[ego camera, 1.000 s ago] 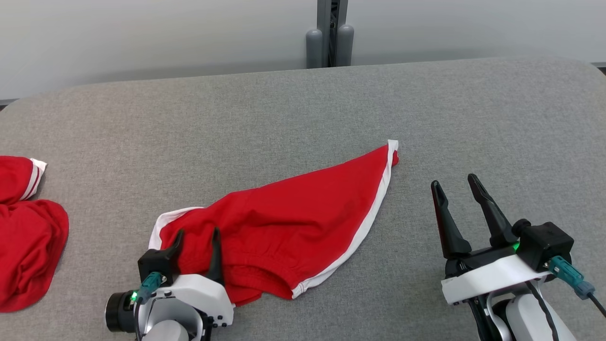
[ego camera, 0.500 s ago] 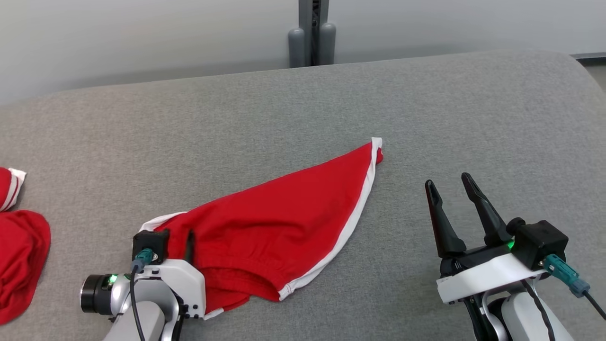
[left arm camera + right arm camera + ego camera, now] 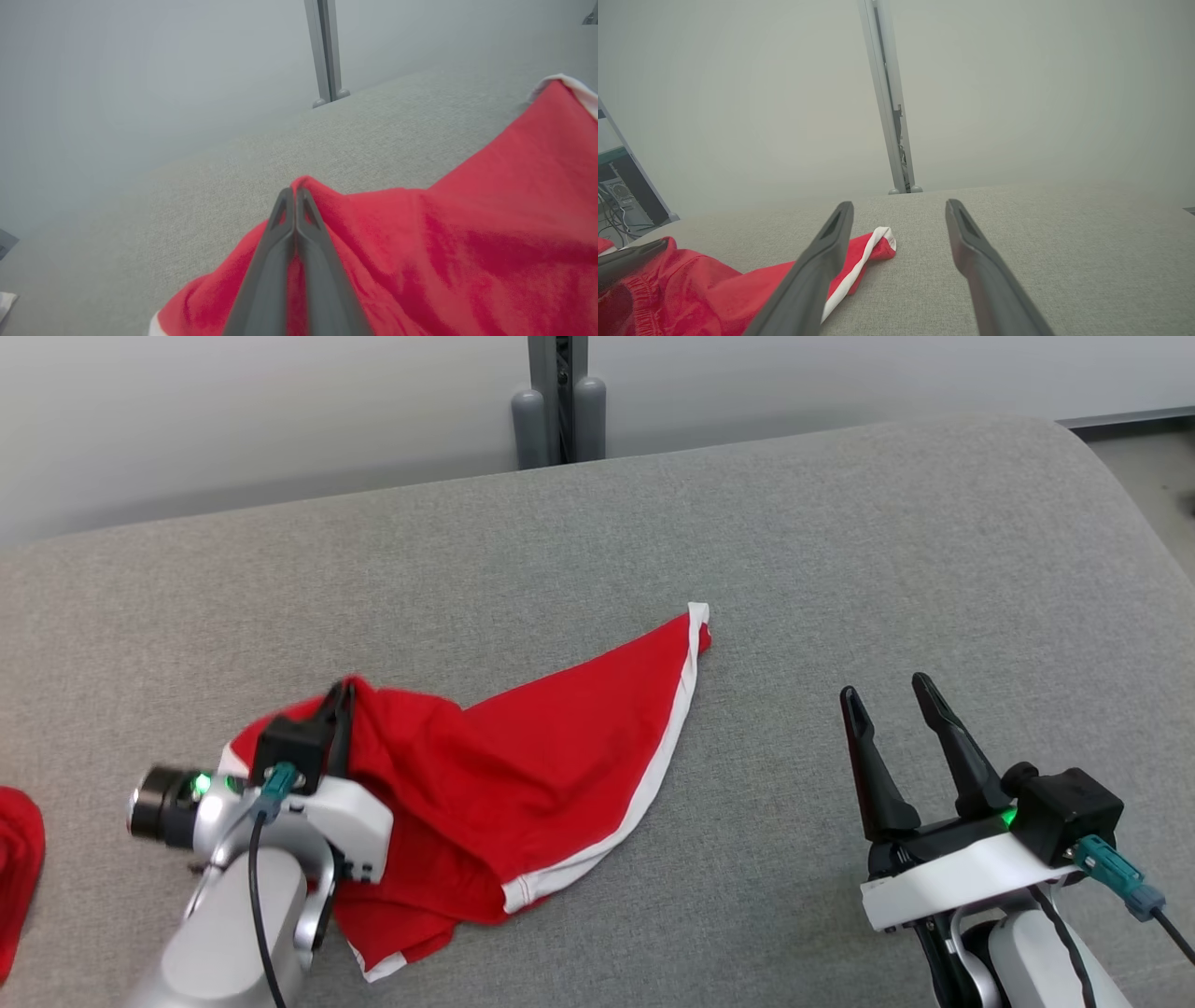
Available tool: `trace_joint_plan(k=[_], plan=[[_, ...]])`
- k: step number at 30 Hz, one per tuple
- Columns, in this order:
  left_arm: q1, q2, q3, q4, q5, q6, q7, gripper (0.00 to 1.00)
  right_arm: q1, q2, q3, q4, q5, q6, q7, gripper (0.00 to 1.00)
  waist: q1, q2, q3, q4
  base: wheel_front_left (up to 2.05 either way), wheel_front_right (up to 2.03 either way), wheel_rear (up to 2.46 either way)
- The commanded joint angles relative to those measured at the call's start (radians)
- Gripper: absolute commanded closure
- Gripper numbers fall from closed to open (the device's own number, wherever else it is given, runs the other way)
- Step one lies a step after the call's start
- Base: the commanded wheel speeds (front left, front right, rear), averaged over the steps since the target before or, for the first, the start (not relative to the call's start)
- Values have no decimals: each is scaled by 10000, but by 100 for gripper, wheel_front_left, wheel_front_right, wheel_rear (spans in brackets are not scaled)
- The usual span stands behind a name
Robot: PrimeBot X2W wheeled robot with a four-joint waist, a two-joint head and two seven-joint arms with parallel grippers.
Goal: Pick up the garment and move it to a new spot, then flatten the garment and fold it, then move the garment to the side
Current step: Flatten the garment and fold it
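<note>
**Desk:** What's around the work, and what's in the way?

**Me:** From my head camera I see a grey padded table (image 3: 840,569) with a metal post (image 3: 558,401) behind it at 12 o'clock. A second red cloth (image 3: 19,859) is cut off by the frame edge at 8 o'clock, well apart from the job. My own left forearm (image 3: 243,915) covers the near-left part of the work at 7 o'clock.

**Desk:** And the garment?

**Me:** The garment (image 3: 560,747) is red, with white trim (image 3: 653,775) down its right edge. It lies left of centre on the table and tapers to a point near the middle. Its 9 o'clock end is bunched and drawn up into a peak.

**Desk:** Grippers?

**Me:** My left gripper (image 3: 340,698) is pinched on that peak, fingers together with cloth between them. My right gripper (image 3: 884,689) sits at 4 o'clock, fingers apart, well clear of the garment.

**Desk:** What changed over the last second?

**Me:** The left fingers stood apart over the garment's left end then. Now they have closed and pulled that end up. The head camera has swung, so the post sits further left. I can't tell whether the raised part is fully off the table.
</note>
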Motion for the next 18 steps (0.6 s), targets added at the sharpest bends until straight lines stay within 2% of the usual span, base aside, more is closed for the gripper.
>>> trace_joint_plan(k=[1,8,11,14,18], plan=[[-378,119,-68,-230,320,87,-82,100,-45,-5,21,-31,28,16,-62,0,0,0,53,-75,0,0,0],[-1511,686,-273,-1976,1828,8,-84,100,-292,76,37,-55,56,16,-62,0,0,0,340,-435,0,0,0],[-1890,930,-305,-2059,2232,-38,-84,100,-359,103,14,-66,57,16,-62,0,0,0,462,-639,0,0,0],[-2285,1186,-365,-1971,2720,134,-85,100,-419,127,-15,-93,64,16,-62,0,0,0,602,-794,0,0,0],[-2542,1188,-342,-1430,2751,55,-86,100,-486,155,-25,-119,41,16,-62,0,0,0,819,-879,0,0,0]])
